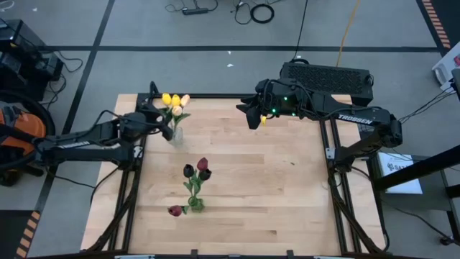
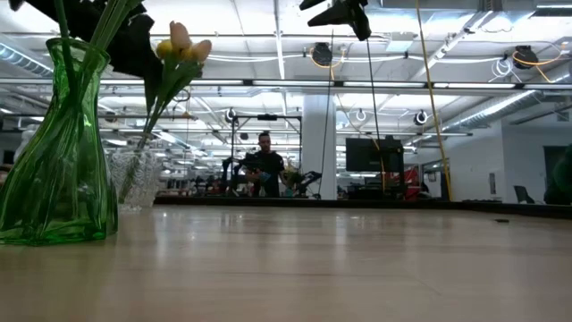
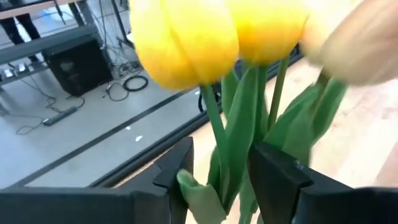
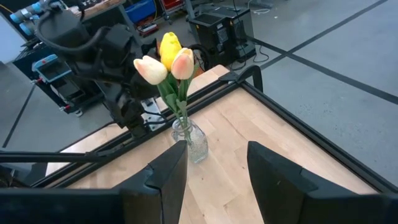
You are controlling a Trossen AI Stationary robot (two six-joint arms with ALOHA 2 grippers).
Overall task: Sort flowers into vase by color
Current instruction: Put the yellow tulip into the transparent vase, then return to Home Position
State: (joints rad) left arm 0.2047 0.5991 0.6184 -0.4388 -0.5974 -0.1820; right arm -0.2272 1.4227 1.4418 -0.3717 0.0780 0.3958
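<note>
Stems of the yellow tulips [image 3: 219, 134] run upright between the left jaws [image 3: 221, 177], which stand parted around them with a gap on each side, so the hold looks let go rather than clenched. That bunch, yellow plus cream-peach heads [image 1: 175, 101], sits in the small clear vase [image 1: 176, 135] near the worktop's [image 1: 273, 201] far left corner; the long axis of each stem is near vertical, heads well above the jaws. Left gripper [image 1: 159, 119] is right at that vase, so any retreat has to go back along the arm, away from the stems, or it could drag the leaves and tip the glass. Dark red tulips [image 1: 198, 171] stand in the green vase [image 1: 195, 204] nearer the front, one maroon head [image 1: 175, 211] hanging low beside it; hard to tell whether that one is in the vase or lying loose. Right gripper [image 1: 251, 115] hangs above the far edge, well apart from both vases, jaws open and empty, facing the clear vase [image 4: 193, 142] across the worktop. If that low maroon flower is loose, the left arm is nearer to it, with the green vase just beside it as the obstacle. A person [image 2: 264, 165] stands far off in the room behind.
</note>
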